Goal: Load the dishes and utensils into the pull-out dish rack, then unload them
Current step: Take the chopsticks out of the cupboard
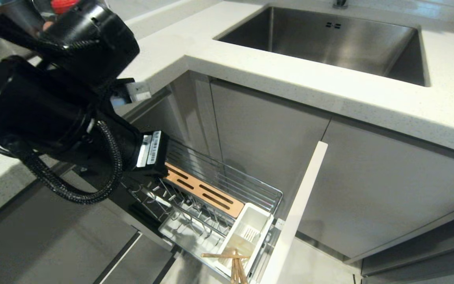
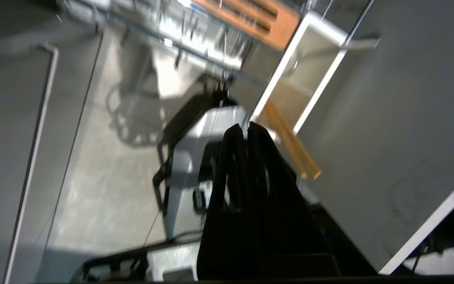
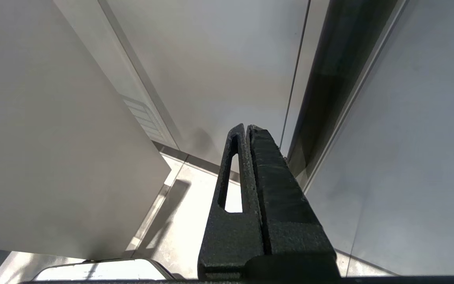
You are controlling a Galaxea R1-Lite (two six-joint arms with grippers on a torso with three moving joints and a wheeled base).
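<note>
With the chopsticks (image 1: 237, 265) standing in the white cup (image 1: 246, 234) at the front of the pulled-out rack (image 1: 227, 189), the left gripper (image 2: 246, 128) (fingers pressed together, holding nothing) hangs above it, so unloading them seems next: open, then descend.
</note>
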